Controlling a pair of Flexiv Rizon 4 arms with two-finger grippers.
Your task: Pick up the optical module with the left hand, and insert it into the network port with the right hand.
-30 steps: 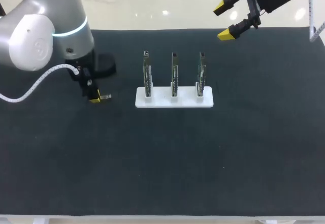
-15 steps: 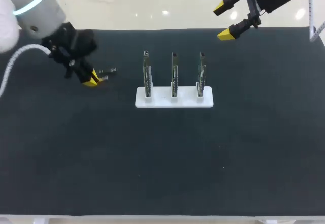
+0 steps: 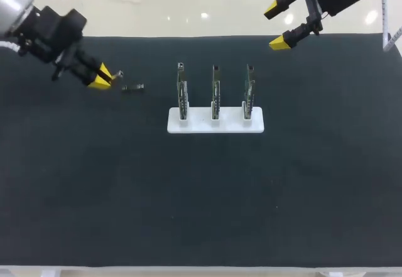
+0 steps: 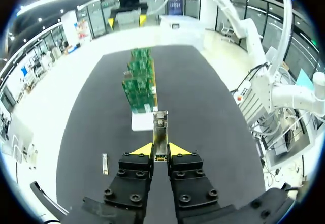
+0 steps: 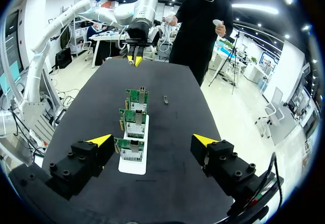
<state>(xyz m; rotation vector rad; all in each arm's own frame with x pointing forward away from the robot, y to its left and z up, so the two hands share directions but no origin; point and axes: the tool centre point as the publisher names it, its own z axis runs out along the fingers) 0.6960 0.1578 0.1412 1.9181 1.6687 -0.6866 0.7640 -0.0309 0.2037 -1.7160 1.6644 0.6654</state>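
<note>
The table's mat [image 3: 201,195] looks like matt black cloth, a bit fuzzy. The white stand [image 3: 215,121] is smooth plastic with a mild sheen (its boards [image 3: 215,92] are green laminate). Left of the stand, the optical module [image 4: 160,127] is bare shiny metal, and the left gripper [image 4: 160,151] holding it has plasticky yellow tips.

Green boards [image 4: 139,84] in a white stand [image 3: 215,121] — black table [image 3: 188,195].

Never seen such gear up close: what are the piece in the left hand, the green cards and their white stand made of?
The optical module in the left hand looks like bare metal, silvery-grey with a dull sheen. The three upright boards seem to be circuit board: green, with small parts. Their base looks like matte white plastic, though that's uncertain.
</note>
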